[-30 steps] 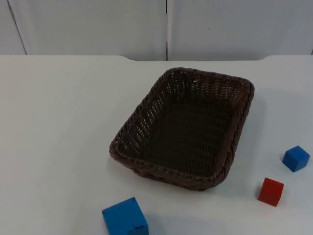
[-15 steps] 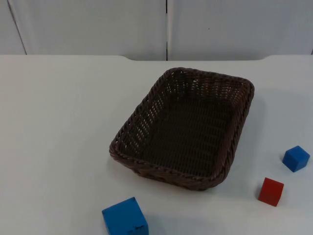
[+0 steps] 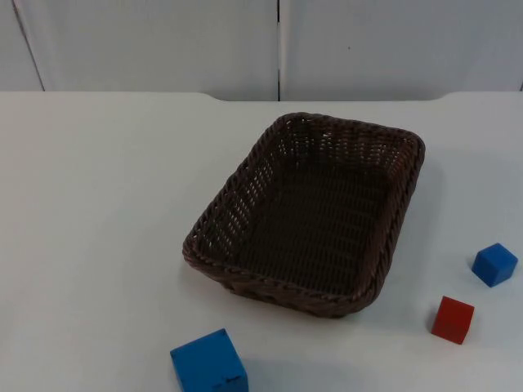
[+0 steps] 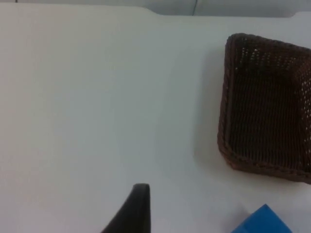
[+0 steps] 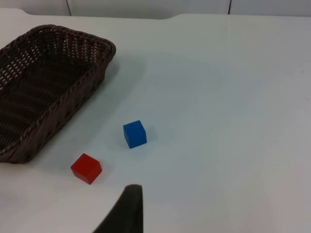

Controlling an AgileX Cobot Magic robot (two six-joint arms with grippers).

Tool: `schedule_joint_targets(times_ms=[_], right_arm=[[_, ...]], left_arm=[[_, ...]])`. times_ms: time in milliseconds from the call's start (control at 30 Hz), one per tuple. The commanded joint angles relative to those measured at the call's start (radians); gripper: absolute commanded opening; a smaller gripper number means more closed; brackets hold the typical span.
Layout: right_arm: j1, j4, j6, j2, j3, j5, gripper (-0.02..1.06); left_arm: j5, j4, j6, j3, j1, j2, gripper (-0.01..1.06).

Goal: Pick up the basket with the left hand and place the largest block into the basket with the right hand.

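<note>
- the dark brown woven basket (image 3: 315, 214) is being seen resting flat on the white tabletop (image 3: 98, 204), its inside holding nothing.
- the largest blue block (image 3: 209, 363) is being shown on the tabletop just off the basket's near corner, apart from the rim.
- a small red block (image 3: 453, 318) and a small blue block (image 3: 494, 264) are being shown near each other, beside the basket's long side and not touching it.
- the left hand (image 4: 133, 211) is being held above bare tabletop; only one dark fingertip is being seen, so whether it is apart or together cannot be told.
- ahead of the left hand and off to one side, the basket (image 4: 265, 104) is lying well apart from the fingertip; the largest blue block (image 4: 262, 222) is being seen nearer, also off to that side.
- the right hand (image 5: 124, 211) is likewise being held over the tabletop, with one fingertip in sight, and its state cannot be told.
- just ahead of the right hand, the small red block (image 5: 86, 168) is lying closest, the small blue block (image 5: 134, 134) a little beyond it, and the basket (image 5: 46, 82) farther ahead to the side.
- nothing is being touched by either hand.
- a grey partition wall (image 3: 163, 45) is being seen behind the tabletop.
</note>
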Motion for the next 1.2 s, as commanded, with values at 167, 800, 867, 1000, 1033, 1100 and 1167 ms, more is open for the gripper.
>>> schedule_joint_targets(times_ms=[167, 800, 867, 1000, 1033, 1100, 1167], right_arm=[[-0.004, 0.000, 0.000, -0.004, 0.001, -0.004, 1.05], [-0.004, 0.000, 0.000, -0.004, 0.001, -0.004, 1.05], [-0.004, 0.000, 0.000, -0.004, 0.001, -0.004, 1.05], [-0.004, 0.000, 0.000, -0.004, 0.001, -0.004, 1.05], [-0.004, 0.000, 0.000, -0.004, 0.001, -0.004, 1.05], [-0.004, 0.000, 0.000, -0.004, 0.001, -0.004, 1.05], [-0.004, 0.000, 0.000, -0.004, 0.001, -0.004, 1.05]], left_arm=[[-0.078, -0.087, 0.087, -0.012, 0.003, 0.097, 0.98], [-0.065, -0.111, 0.158, -0.264, 0.003, 0.420, 0.98], [-0.065, -0.113, 0.159, -0.277, 0.003, 0.459, 0.98], [-0.065, -0.115, 0.189, -0.291, 0.003, 0.510, 0.98], [-0.063, -0.115, 0.207, -0.296, 0.003, 0.524, 0.98], [-0.065, -0.115, 0.221, -0.298, 0.003, 0.538, 0.98], [-0.058, -0.122, 0.223, -0.314, 0.003, 0.578, 0.98]])
